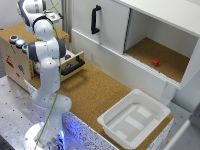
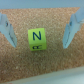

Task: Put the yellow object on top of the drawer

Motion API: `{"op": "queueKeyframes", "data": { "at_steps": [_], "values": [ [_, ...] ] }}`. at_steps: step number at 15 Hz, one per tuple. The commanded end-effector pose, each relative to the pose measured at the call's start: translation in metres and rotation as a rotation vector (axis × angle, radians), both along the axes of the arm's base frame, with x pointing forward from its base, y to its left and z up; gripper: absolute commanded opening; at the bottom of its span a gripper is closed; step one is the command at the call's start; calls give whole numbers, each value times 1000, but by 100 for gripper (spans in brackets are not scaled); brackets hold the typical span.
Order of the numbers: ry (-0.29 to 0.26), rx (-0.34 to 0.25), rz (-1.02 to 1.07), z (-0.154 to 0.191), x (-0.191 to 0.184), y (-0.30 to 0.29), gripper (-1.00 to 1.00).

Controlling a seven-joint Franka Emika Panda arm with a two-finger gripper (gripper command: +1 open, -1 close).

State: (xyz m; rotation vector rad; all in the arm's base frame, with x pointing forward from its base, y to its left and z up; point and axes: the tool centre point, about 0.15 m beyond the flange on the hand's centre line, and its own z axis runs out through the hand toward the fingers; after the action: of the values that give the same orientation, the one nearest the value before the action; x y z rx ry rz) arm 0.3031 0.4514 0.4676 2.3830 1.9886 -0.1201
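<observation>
Wrist view: yellow letter cube is seen resting on cork, between spread fingers, untouched | gripper open | place: hidden behind arm in exterior view, near wooden drawer at worktop's far-left corner | advice: descent should be centred, flat faces pinched squarely before lifting.
</observation>
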Motion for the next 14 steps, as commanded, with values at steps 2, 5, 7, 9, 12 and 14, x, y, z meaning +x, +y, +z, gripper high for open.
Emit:
{"op": "queueKeyframes", "data": {
  "at_steps": [2, 5, 7, 9, 12, 14],
  "values": [
    [12, 143, -275, 3, -9, -70, 100],
    [-18, 144, -451, -1, -5, -98, 100],
    [-45, 133, -528, -9, 3, -118, 100],
    [-56, 99, -493, -21, 13, -132, 100],
    [-77, 36, -334, -39, 31, -145, 100],
    [-86, 36, -258, -47, 39, -152, 100]
  ]
}}
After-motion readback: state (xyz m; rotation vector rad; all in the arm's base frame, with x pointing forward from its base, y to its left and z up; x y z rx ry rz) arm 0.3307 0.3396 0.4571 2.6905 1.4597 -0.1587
